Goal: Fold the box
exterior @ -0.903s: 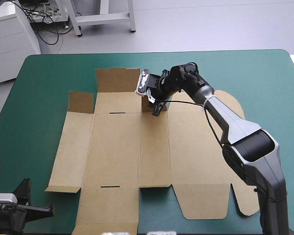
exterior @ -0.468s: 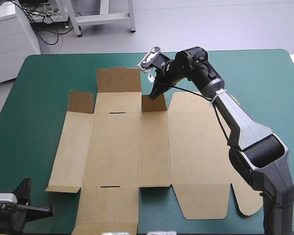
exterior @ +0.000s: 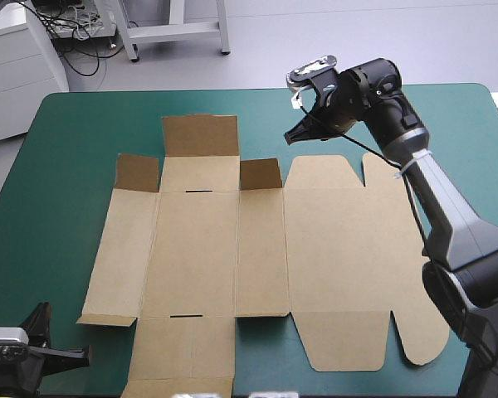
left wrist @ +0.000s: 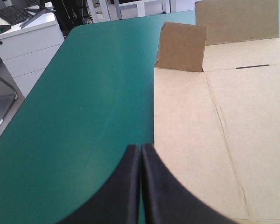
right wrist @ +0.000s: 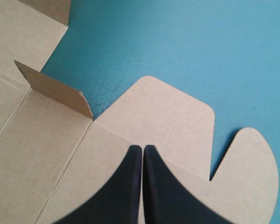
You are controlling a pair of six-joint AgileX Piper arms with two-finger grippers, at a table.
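The brown box (exterior: pixel 199 249) lies as a flat cut sheet on the teal-green table. Three of its far flaps stand raised: a wide one (exterior: pixel 200 135) and two small ones (exterior: pixel 137 172) (exterior: pixel 260 174). My right gripper (exterior: pixel 297 137) is shut on nothing and hangs above the table's far part, just beyond the rounded flap (right wrist: pixel 163 116). The nearest small raised flap (right wrist: pixel 56 91) is off to its side. My left gripper (exterior: pixel 81 356) is low at the near left corner, shut and empty (left wrist: pixel 140 149). It points along the box's left panel (left wrist: pixel 191 140) toward a raised flap (left wrist: pixel 182 46).
Bare teal-green cover (exterior: pixel 66 166) runs left of the box and along the far edge (exterior: pixel 448 116). The box's rounded tabs (exterior: pixel 419 332) reach toward the near right, beside the right arm.
The right gripper was open at the small middle flap earlier. It has shut, risen and swung right toward the far edge, leaving that flap standing. The left arm has not moved.
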